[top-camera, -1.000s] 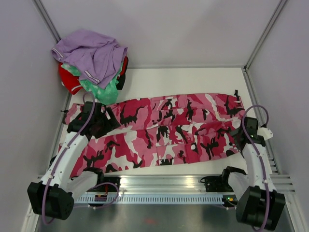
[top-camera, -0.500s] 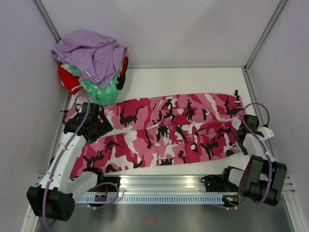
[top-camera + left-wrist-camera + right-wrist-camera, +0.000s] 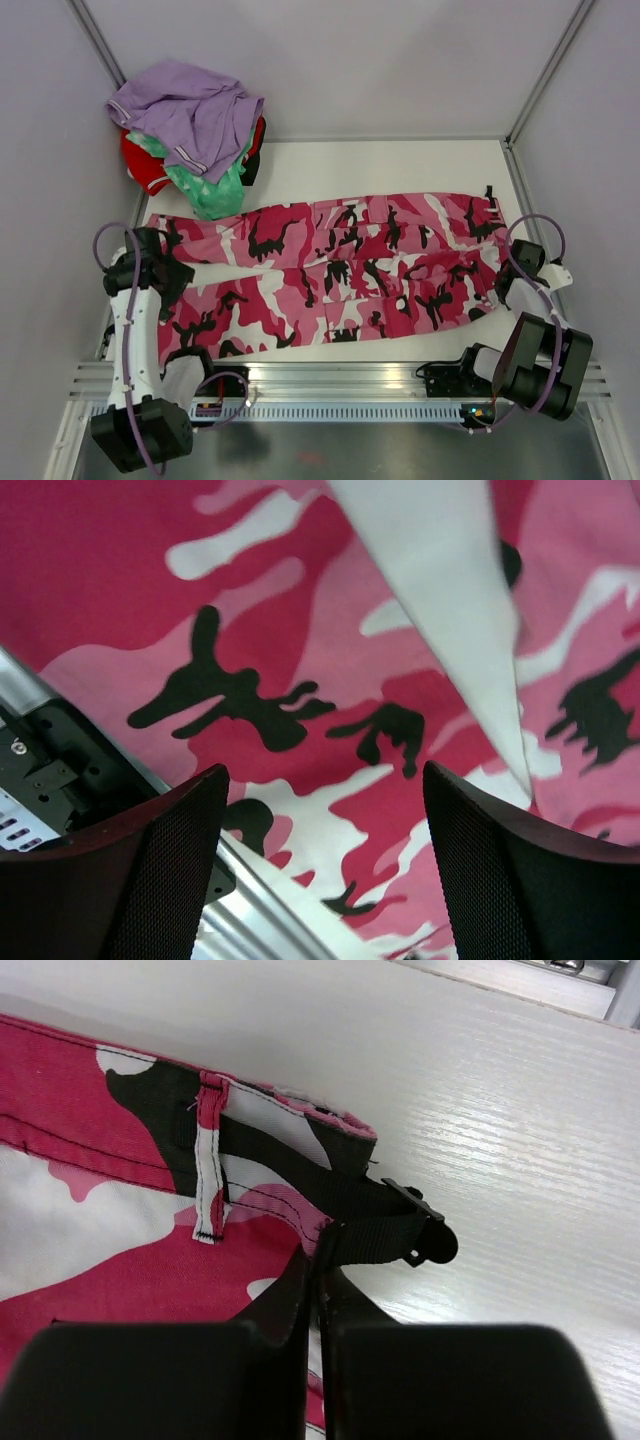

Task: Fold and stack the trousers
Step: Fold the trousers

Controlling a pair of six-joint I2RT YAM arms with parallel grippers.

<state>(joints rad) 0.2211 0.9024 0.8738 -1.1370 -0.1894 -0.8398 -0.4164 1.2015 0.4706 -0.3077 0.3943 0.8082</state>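
The pink camouflage trousers (image 3: 340, 270) lie flat across the white table, legs to the left and waist to the right. My left gripper (image 3: 163, 272) hovers open over the leg ends near the left edge. In the left wrist view its fingers (image 3: 180, 850) stand wide apart above the cloth (image 3: 300, 630), with nothing between them. My right gripper (image 3: 505, 287) is at the waist end. In the right wrist view the gripper (image 3: 318, 1245) is shut, pinching the waistband edge (image 3: 250, 1200) beside a black strap and buckle (image 3: 400, 1225).
A heap of other clothes sits at the back left: a lavender garment (image 3: 190, 110) over green (image 3: 210, 185) and red (image 3: 140, 165) ones. An aluminium rail (image 3: 340, 380) runs along the near edge. Walls close in on both sides.
My right gripper has gone from open to shut on the waistband edge. The left arm has swung left and nearer, carrying its open gripper off the upper leg toward the left edge.
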